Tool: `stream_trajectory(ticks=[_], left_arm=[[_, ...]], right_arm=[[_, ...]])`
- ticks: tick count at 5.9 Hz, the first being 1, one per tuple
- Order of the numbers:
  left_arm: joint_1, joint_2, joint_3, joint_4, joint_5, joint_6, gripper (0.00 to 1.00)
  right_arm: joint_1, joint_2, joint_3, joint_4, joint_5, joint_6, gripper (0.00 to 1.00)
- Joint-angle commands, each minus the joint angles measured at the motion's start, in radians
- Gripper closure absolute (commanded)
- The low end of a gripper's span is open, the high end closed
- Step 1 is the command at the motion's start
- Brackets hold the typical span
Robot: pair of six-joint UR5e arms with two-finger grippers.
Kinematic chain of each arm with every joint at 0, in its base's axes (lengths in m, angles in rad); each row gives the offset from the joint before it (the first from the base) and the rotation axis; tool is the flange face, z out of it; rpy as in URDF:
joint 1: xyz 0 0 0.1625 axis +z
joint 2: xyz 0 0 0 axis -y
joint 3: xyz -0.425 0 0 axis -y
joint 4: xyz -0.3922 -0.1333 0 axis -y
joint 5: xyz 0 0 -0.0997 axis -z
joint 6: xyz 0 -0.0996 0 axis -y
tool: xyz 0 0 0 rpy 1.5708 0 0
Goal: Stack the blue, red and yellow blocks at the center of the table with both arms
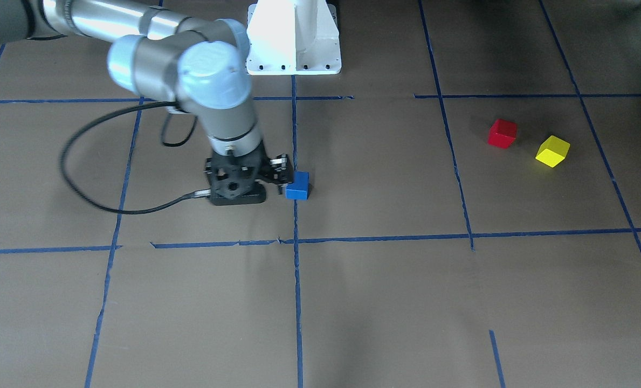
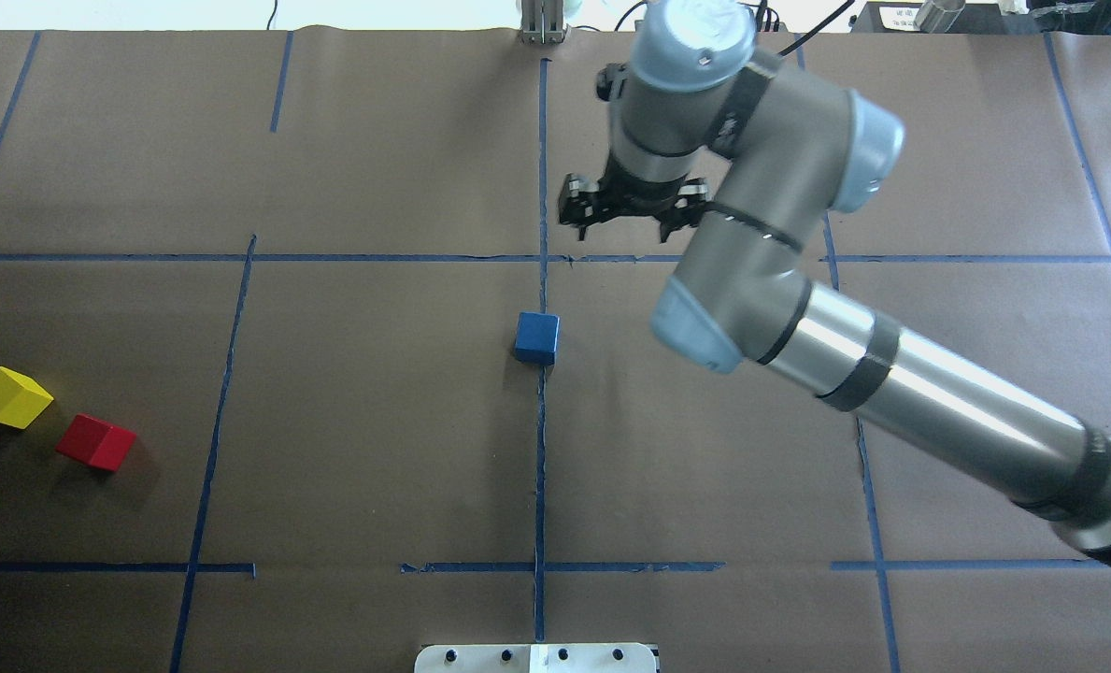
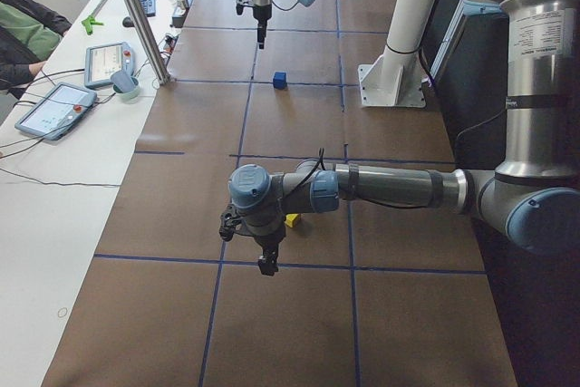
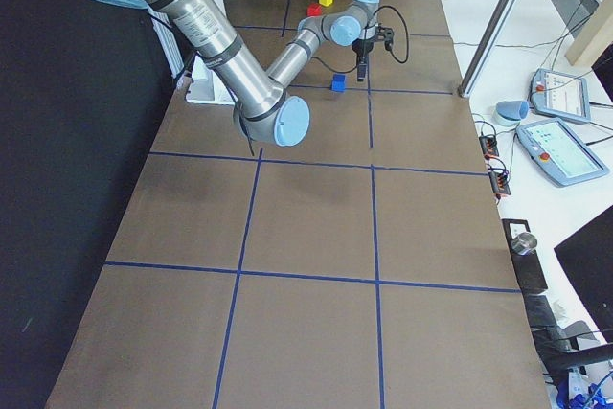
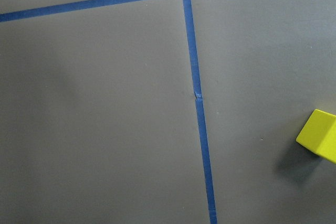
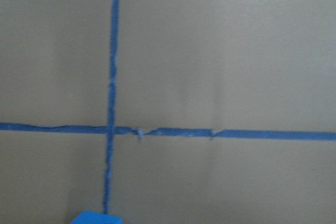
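Brown paper covers the table (image 2: pixel 377 449), gridded with blue tape lines (image 2: pixel 541 467).

Right gripper (image 2: pixel 626 226): hangs above the paper on a downturned wrist, jaws spread, empty.

Small blue cube (image 2: pixel 536 337): on the paper, on the robot's side of that gripper and a little to its left, clear of the fingers. It rests on a tape line near the table's middle. In the right wrist view only its top edge peeks in at the bottom, left of centre, below a tape crossing. The front-facing view makes gripper and cube look side by side. The overhead and side views show the gripper raised and apart from it.

Left gripper (image 3: pixel 266 265): seen only in the left side view, pointed down over the paper. Jaws spread or closed, cannot tell.

Small yellow cube (image 3: pixel 292 220): near the left gripper, just past its wrist in that view, and at the right edge of the left wrist view.

Small red cube (image 2: pixel 96 442): just beside the yellow one, with a gap between them. Both lie well apart from the right gripper, out to its left.
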Motion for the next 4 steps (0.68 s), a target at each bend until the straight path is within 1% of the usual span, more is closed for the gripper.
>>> stream_trajectory(ticks=[1, 2, 3, 4], left_arm=[[0.005, -0.002, -0.003, -0.002, -0.002, -0.006, 0.00], [0.008, -0.026, -0.003, -0.019, -0.002, -0.008, 0.00], [0.008, -0.031, -0.001, -0.022, 0.001, -0.008, 0.00], [0.008, -0.047, -0.009, -0.022, 0.003, -0.009, 0.00]], right_arm=[[0.203, -0.247, 0.126, -0.005, 0.099, -0.395, 0.00], [0.323, -0.368, 0.139, -0.002, 0.170, -0.627, 0.00], [0.439, -0.503, 0.142, 0.008, 0.215, -0.881, 0.00], [0.565, -0.630, 0.146, 0.009, 0.249, -1.089, 0.00]])
